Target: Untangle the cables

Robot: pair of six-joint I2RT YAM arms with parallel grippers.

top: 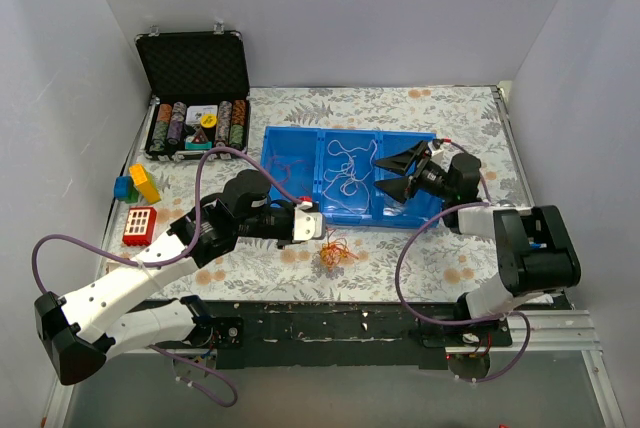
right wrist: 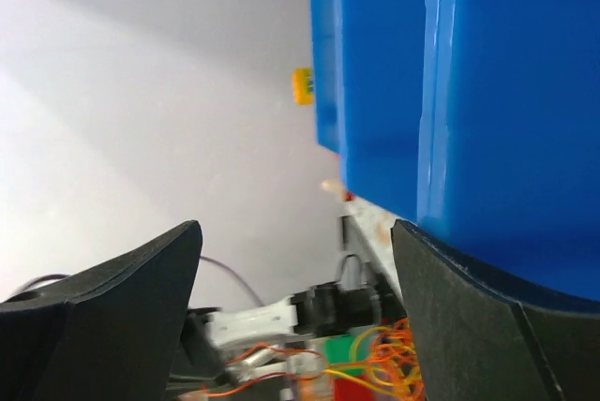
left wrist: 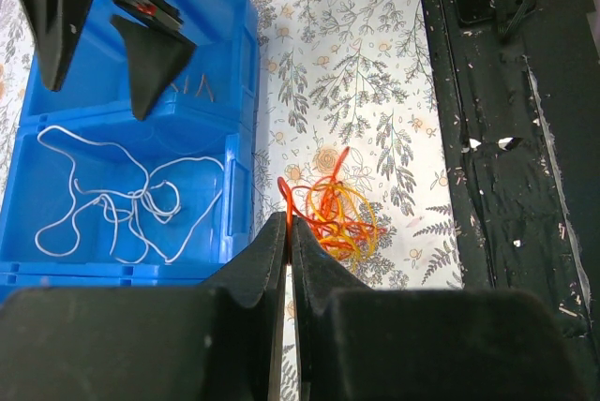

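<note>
Presently, on the floral desk (top: 420, 268), just in front of the blue tray (top: 300, 131), a loose orange and red tangle (top: 335, 253) of the cables is seen, lying apart from the tray's front wall.

Left hand (left wrist: 289, 228): positioned at the tray's front wall, just left of the tangle. Fingers are pressed together and clamped on a red strand (left wrist: 284, 193), which rises from the fingertip slit and loops back into the tangle.

Tray contents, noted by compartment:
- left: a thin red cable (top: 285, 170), loosely curled on the floor.
- middle: a white cable (top: 345, 173), spread in open loops.
- right: a few short reddish pieces (left wrist: 197, 87); what they are cannot be told.

Right hand (top: 398, 173): held over the tray's right compartment, fingers wide apart, tips pointing toward the middle compartment. No contact with the white cable is observed.

Left of the tray, well apart from it, a red toy block (top: 140, 223) and a yellow block (top: 145, 183) with small blue and green pieces (top: 124, 188) are recorded.

Beyond the tray's far-left corner, an open black case (top: 195, 68) is seen, lid upright, rows of poker chips (top: 172, 126) inside.
</note>
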